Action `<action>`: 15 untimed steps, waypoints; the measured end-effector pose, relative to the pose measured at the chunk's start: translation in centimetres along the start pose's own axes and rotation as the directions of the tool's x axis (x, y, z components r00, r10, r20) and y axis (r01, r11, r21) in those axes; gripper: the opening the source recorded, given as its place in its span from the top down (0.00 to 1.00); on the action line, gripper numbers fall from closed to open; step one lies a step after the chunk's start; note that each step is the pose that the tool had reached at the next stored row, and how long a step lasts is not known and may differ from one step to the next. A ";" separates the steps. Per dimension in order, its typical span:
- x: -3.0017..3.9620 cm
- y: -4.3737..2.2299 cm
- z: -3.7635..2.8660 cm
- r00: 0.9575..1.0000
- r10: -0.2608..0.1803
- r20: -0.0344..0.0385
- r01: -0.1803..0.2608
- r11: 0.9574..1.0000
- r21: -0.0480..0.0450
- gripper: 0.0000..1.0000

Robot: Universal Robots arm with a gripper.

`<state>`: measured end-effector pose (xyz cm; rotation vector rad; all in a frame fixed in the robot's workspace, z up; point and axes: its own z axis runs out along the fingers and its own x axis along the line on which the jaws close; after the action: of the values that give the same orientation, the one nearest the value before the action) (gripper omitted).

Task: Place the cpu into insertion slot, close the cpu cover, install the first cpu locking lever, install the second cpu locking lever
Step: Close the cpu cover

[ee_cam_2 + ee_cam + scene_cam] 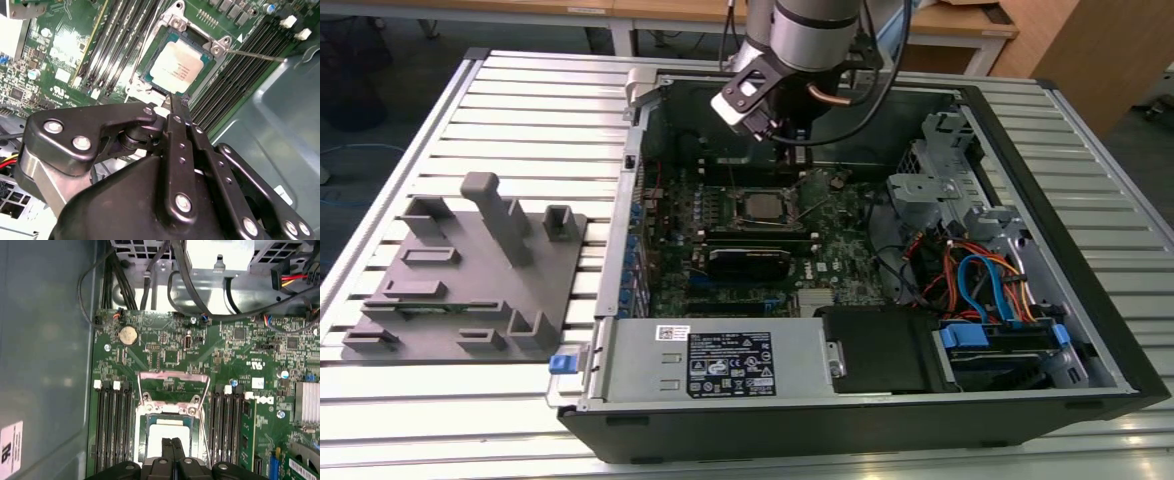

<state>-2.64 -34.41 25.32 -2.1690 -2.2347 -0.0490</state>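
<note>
Grey tray (454, 300), perhaps plastic, beside computer case (854, 425).

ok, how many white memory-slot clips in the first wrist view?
4 white clips: two side by side at the slot ends on one side of the cpu, two on the other side. More may be hidden behind the claw.

place: robotics lab | cues: slatted metal workbench (520, 100), opened computer case (854, 425), wooden desks (961, 22) behind
</note>
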 end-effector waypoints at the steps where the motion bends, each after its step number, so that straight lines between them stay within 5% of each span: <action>1: 0.00 0.05 0.00 1.000 0.000 0.000 0.000 1.000 0.000 0.89; 10: 0.05 0.06 -1.09 1.000 0.000 0.000 0.000 1.000 0.000 0.89; 15: 0.04 0.38 -1.16 1.000 0.000 0.000 0.000 1.000 0.000 0.89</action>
<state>-2.27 -34.41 26.49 -2.1690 -2.2347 -0.0489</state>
